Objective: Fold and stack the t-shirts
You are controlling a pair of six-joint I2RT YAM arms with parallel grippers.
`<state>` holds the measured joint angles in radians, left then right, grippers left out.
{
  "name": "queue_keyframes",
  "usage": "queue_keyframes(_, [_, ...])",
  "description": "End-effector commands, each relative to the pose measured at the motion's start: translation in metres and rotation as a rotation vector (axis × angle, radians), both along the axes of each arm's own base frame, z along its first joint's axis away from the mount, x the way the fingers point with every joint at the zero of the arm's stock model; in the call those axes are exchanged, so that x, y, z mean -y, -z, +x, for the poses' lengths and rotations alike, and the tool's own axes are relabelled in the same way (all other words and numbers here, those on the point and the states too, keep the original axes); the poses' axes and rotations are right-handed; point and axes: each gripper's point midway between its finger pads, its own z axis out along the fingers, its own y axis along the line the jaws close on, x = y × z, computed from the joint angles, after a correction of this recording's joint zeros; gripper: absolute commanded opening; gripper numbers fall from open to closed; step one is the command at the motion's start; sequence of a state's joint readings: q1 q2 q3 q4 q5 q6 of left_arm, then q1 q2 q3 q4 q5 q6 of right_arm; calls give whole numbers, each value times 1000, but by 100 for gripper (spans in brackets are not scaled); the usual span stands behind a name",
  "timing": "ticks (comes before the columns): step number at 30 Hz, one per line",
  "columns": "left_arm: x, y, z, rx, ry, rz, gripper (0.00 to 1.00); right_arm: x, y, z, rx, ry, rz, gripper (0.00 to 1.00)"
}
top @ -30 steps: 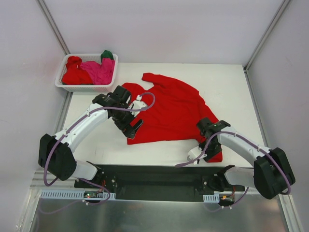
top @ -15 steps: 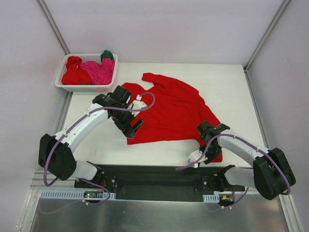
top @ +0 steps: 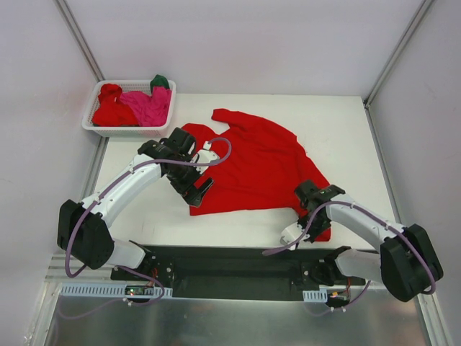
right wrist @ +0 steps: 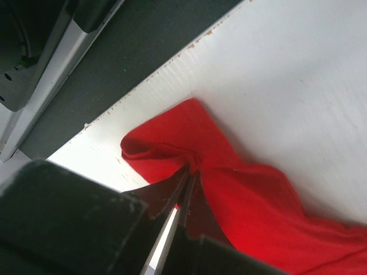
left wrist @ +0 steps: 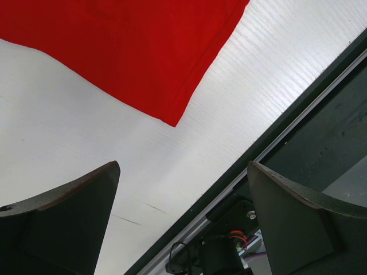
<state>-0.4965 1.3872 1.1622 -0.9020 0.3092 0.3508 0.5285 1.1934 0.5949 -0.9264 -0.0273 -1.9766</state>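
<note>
Red t-shirt lies unfolded, middle of counter | other t-shirts heaped in basket, far-left corner | right pincer clamped on red t-shirt's near-right corner | left pincer apart | nothing folded or stacked

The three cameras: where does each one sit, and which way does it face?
Top external: above and behind the robot, looking down on the table; left arm and right arm show, bases at the bottom.
Left wrist: on the left arm, facing the table's near edge; the open left gripper frames a corner of the red t-shirt.
Right wrist: on the right arm, facing the near edge; the right gripper is shut on a shirt fold.
Shared: all three show the red t-shirt.
</note>
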Motion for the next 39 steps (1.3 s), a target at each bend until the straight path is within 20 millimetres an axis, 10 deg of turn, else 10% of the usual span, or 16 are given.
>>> queue_keyframes(1, [0, -7, -2, 17, 8, -14, 95, -26, -15, 10, -15, -711, 67, 1])
queue_keyframes(24, [1, -9, -1, 22, 7, -21, 95, -8, -22, -7, -9, -668, 32, 20])
queue_keyframes(27, [1, -9, -2, 24, 10, -21, 95, -8, -20, -5, -1, -678, 28, 5])
queue_keyframes(39, [-1, -5, -3, 12, 9, -15, 95, 4, -27, -4, 12, -653, -32, 4])
